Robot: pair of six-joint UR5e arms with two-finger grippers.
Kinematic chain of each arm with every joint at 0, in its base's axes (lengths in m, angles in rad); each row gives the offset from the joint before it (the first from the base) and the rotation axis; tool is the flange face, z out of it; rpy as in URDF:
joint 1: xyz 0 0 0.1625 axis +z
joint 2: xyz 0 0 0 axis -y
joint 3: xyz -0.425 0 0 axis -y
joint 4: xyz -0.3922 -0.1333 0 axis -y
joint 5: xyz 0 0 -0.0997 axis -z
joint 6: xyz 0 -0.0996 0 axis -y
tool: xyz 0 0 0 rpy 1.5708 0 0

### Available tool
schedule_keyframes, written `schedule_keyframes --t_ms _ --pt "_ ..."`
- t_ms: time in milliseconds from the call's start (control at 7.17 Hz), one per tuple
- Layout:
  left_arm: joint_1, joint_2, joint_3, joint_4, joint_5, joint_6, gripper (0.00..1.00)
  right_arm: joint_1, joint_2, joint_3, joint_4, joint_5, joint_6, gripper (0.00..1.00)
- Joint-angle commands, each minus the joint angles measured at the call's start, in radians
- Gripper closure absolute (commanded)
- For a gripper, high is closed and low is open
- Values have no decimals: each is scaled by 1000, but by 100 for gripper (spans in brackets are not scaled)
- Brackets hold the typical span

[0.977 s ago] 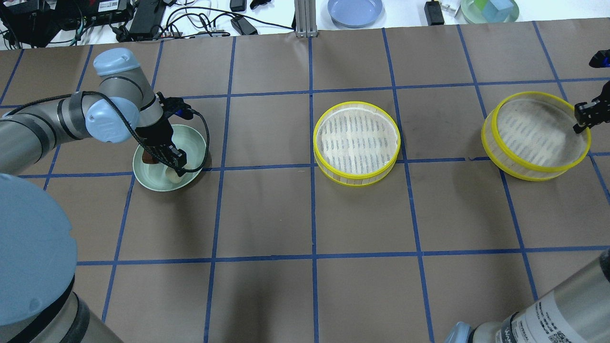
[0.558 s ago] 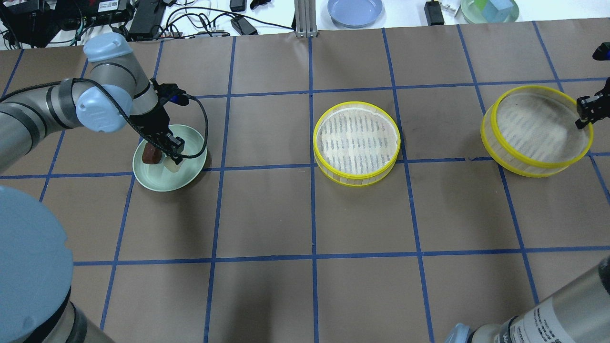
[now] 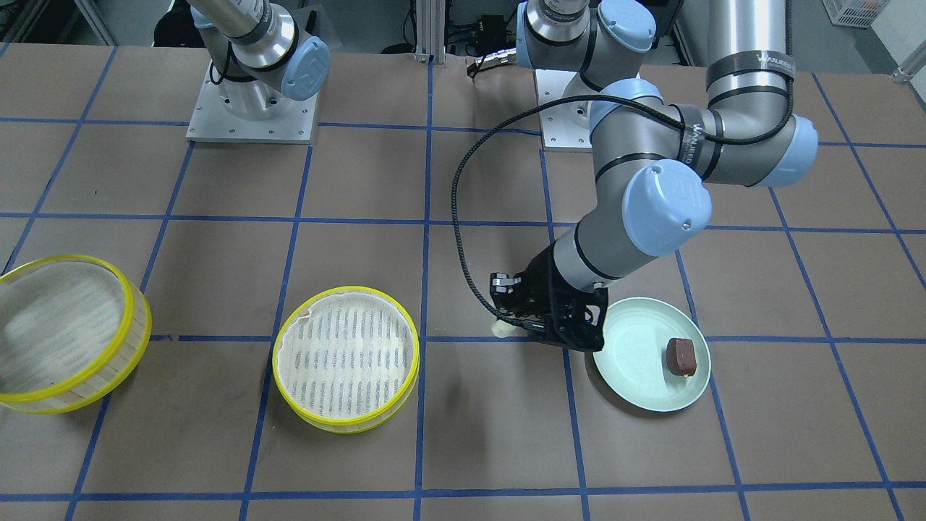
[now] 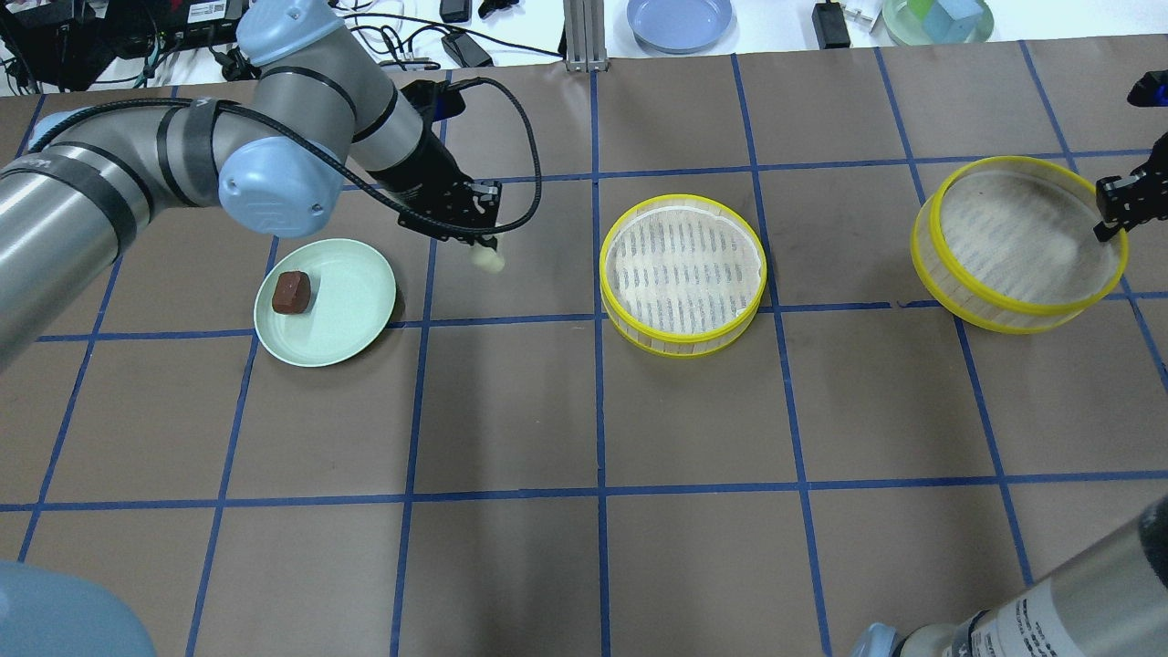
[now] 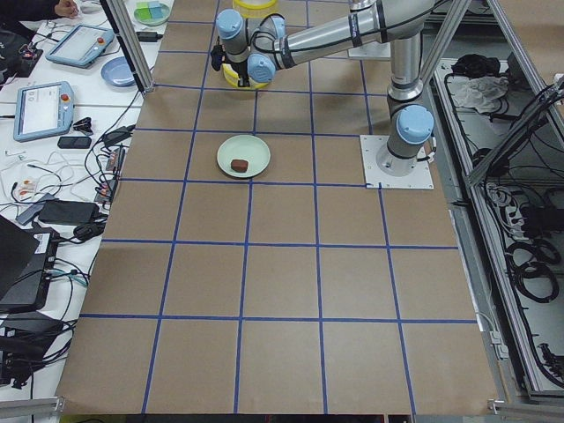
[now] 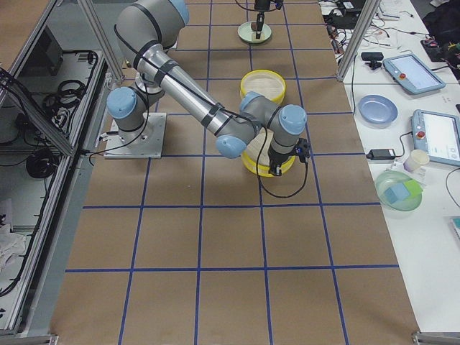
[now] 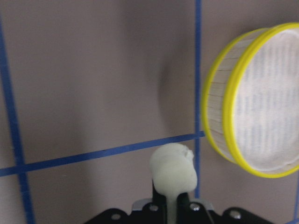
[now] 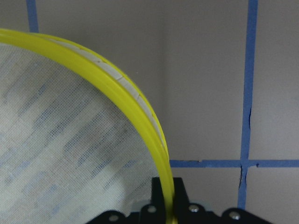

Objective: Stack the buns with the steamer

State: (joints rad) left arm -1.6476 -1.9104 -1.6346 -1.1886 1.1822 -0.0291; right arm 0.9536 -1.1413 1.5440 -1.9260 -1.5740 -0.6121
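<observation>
My left gripper [image 4: 481,243] is shut on the cream-white bun [image 4: 487,258] and holds it above the table, between the pale green plate [image 4: 351,297] and the middle steamer tray [image 4: 683,274]. The bun shows at the fingertips in the left wrist view [image 7: 173,169], with that tray [image 7: 254,116] to the right. The dark brown bun [image 4: 291,292] lies on the plate. My right gripper [image 4: 1110,217] is shut on the yellow rim [image 8: 131,102] of the second steamer tray [image 4: 1017,242] and holds it tilted at the far right.
A blue plate [image 4: 680,20], a green bowl with blocks [image 4: 938,18], cables and power bricks lie beyond the table's far edge. An aluminium post [image 4: 584,36] stands at the far middle edge.
My left gripper has lifted the cream bun out of the plate and carried it right, towards the middle tray. The brown bun stays on the plate. The right tray has risen slightly.
</observation>
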Motion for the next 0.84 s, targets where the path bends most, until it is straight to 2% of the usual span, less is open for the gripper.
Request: schedule_keyframes --t_ms 0,140,419,698 --pt "-60 -38 -16 146 -180 -116 100 39 -24 2 38 2 61 100" --pt "-98 -62 -22 183 -238 -126 100 59 -32 2 39 3 77 100" --pt "-120 -139 -27 291 -242 -146 100 74 -50 14 41 15 138 100" --pt "-121 -206 -28 346 -242 -146 100 111 -70 30 39 15 179 100"
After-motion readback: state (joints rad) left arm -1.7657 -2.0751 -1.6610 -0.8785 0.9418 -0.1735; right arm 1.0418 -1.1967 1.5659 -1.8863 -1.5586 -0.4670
